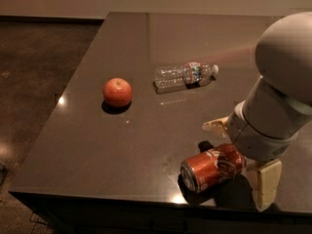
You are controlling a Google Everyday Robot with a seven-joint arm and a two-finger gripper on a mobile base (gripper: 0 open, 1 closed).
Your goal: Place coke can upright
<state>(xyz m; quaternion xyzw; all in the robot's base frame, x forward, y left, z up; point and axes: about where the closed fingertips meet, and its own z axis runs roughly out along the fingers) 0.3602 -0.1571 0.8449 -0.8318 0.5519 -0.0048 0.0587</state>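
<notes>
The coke can (212, 168) is red with white script and a silver end. It lies on its side near the front edge of the dark table (146, 130), its end facing front left. My gripper (240, 164) is at the can's right end, fingers spread: one cream finger (216, 126) is behind the can, the other (263, 183) in front and to the right. The fingers are open around the can's far end, not closed on it. The grey arm hides the can's right end.
A red apple (117, 92) sits left of centre. A clear plastic water bottle (185, 74) lies on its side behind the middle. The table's front edge runs just below the can; the floor lies to the left.
</notes>
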